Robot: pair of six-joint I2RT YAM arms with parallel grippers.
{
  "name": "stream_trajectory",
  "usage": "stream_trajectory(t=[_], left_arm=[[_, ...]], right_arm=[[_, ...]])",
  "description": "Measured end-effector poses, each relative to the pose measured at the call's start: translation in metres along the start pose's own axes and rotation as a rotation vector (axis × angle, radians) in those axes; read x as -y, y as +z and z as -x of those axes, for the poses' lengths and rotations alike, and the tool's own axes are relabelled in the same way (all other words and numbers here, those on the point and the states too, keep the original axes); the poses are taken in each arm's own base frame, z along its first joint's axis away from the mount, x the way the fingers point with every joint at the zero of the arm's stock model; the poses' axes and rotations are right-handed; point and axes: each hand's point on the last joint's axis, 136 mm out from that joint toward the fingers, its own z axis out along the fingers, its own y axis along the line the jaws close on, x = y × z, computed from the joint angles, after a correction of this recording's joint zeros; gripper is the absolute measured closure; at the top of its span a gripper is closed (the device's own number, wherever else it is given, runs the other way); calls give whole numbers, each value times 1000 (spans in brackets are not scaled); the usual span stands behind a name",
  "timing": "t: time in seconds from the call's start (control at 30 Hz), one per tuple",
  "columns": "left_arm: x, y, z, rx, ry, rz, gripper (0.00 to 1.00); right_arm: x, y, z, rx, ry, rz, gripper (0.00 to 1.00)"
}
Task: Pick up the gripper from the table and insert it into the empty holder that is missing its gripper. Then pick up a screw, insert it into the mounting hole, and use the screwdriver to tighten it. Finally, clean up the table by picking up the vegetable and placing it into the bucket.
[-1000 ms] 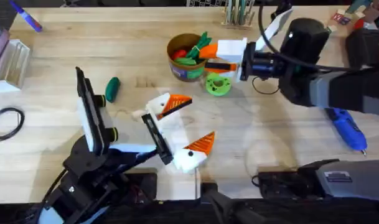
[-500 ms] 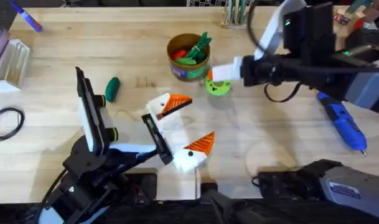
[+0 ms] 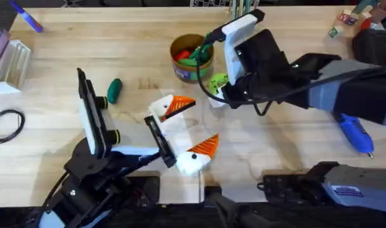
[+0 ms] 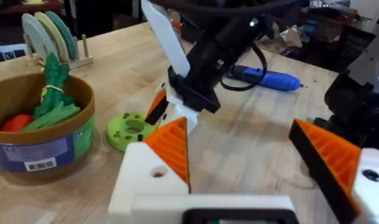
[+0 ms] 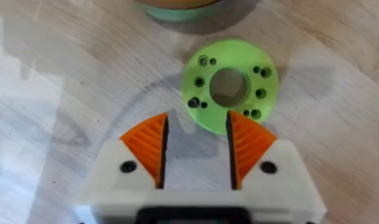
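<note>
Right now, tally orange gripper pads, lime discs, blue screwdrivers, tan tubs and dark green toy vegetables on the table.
Orange ribbed pads on left gripper and right gripper: 4
Lime-green holed plastic disc: 1
Bright blue pen-shaped screwdriver: 1
Round tan green-banded tub: 1
Dark green oval toy vegetable: 1
Total: 8

A: Is there any text we can read?

B: No. The bucket (image 4: pixel 41 134) beyond the left gripper (image 4: pixel 251 162) carries a barcode sticker, but its characters are not legible.

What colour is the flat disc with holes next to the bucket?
Lime green; the disc shows best in the right wrist view.
</note>
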Motion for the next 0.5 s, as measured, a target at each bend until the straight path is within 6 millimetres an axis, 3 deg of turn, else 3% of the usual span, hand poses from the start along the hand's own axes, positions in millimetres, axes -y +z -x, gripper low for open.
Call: stream_trajectory(t=[0.1,0.27,0.37,0.5], left_arm=[[0,0,0,0,0,0,15],[0,0,0,0,0,0,15],[0,0,0,0,0,0,15],[0,0,0,0,0,0,15]], right_arm=[[2,4,6,-3,-14,-25,544],[4,3,23,23,-20,-45,585],[5,3,24,26,-24,-49,756],[5,3,22,15,-24,-51,772]])
